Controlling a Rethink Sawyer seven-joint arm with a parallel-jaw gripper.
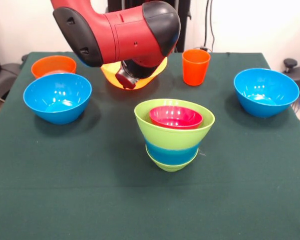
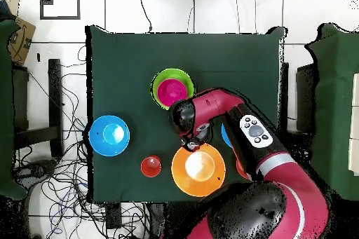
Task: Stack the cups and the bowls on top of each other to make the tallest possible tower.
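Observation:
The tower (image 1: 173, 137) stands mid-table: a small green bowl at the bottom, a blue band, a large lime bowl, and a red-pink bowl (image 1: 176, 117) lying inside the top. It also shows in the overhead view (image 2: 172, 89). The largest yellow bowl (image 1: 157, 71) sits at the robot's side of the table, mostly hidden by the arm, and shows whole from overhead (image 2: 198, 170). My gripper (image 1: 126, 78) hangs at that bowl's rim (image 2: 195, 138), closed on it. The orange cup (image 1: 196, 67) stands upright beside the bowl (image 2: 151, 167). The yellow-green cup is out of view.
A blue bowl (image 1: 57, 98) and an orange bowl (image 1: 53, 65) sit at the picture's left in the front view, and another blue bowl (image 1: 266, 92) at the right (image 2: 109, 135). The red arm (image 2: 245, 127) covers the first two from overhead.

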